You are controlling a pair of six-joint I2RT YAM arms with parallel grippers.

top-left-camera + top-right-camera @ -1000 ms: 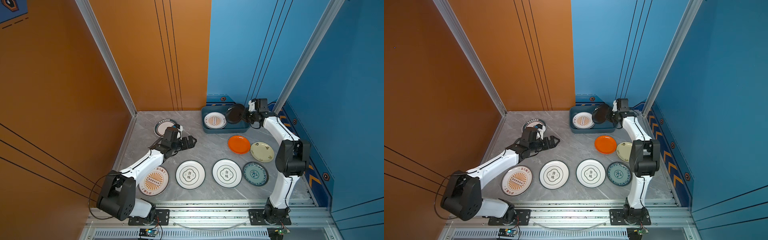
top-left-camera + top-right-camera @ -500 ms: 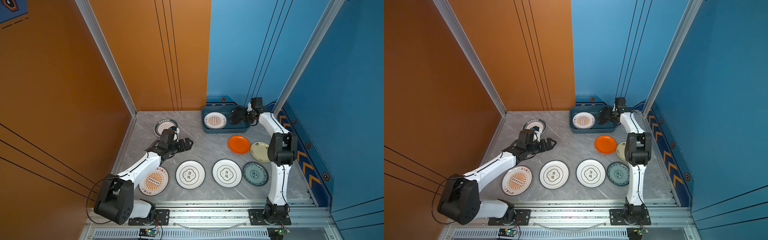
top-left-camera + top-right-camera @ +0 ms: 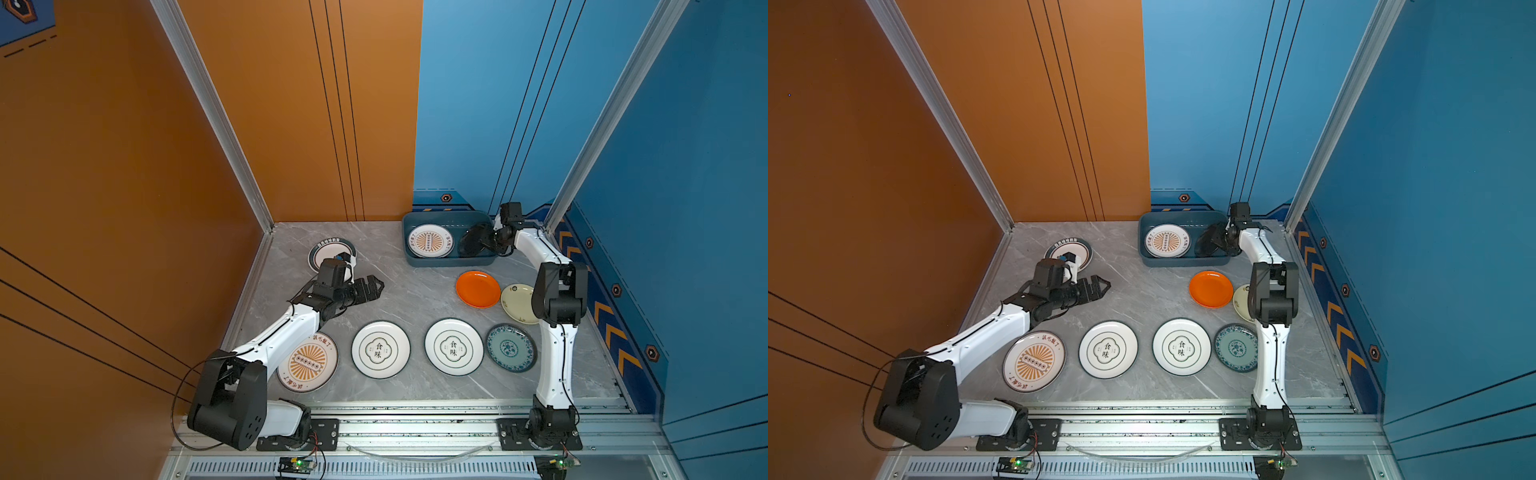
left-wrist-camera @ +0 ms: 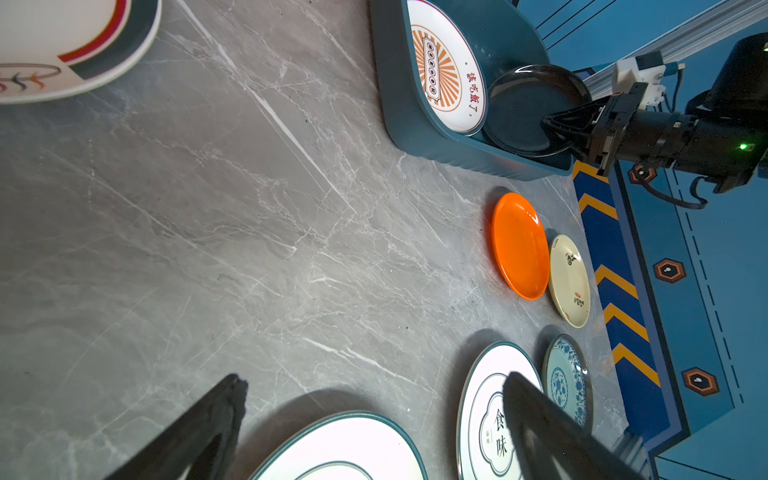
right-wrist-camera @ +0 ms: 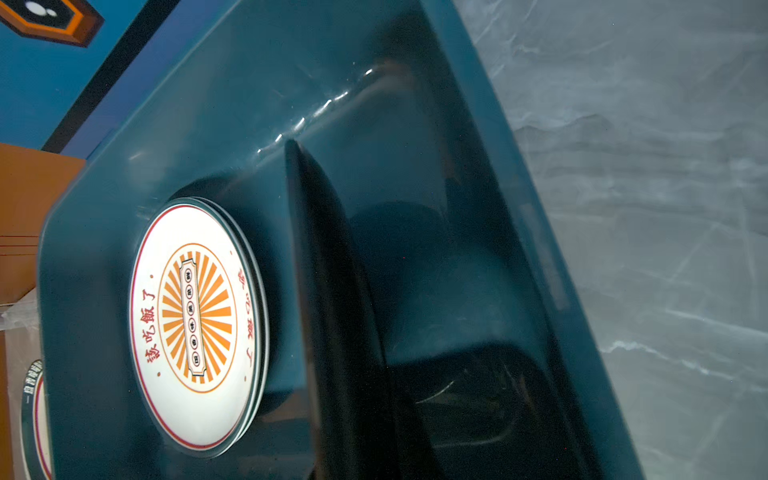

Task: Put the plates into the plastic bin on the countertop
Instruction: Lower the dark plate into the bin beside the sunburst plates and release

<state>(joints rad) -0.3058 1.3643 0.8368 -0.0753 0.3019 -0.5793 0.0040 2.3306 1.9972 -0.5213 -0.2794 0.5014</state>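
At bench (image 3: 415,299) back edge, right of centre: bin (image 3: 453,261), flat plate (image 3: 430,241) inside left, tilted plate (image 3: 473,241) inside right. Along front edge: four plates (image 3: 380,350) in row; two plates (image 3: 478,289) near right edge, between row and bin; single plate (image 3: 322,252) near back left corner

Your plastic bin (image 3: 440,262), dark teal with rounded corners, sits at the far edge of the grey marbled tabletop (image 3: 415,299). Inside it, the binned sunburst plate (image 3: 430,241) lies flat, with a second rim showing beneath it. Beside that, the black plate (image 3: 473,244) stands tilted on edge, its rim pinched by the right gripper (image 3: 492,243).

Outside the bin you have seven plates lying flat:
- The orange plate (image 3: 478,289) and the cream plate (image 3: 517,301) lie just beside each other near the bin.
- Along the front lie the loose sunburst plate (image 3: 309,363), left emblem plate (image 3: 380,350), right emblem plate (image 3: 454,347) and teal floral plate (image 3: 510,348).
- The dark-rimmed plate (image 3: 328,249) lies far left, partly hidden.
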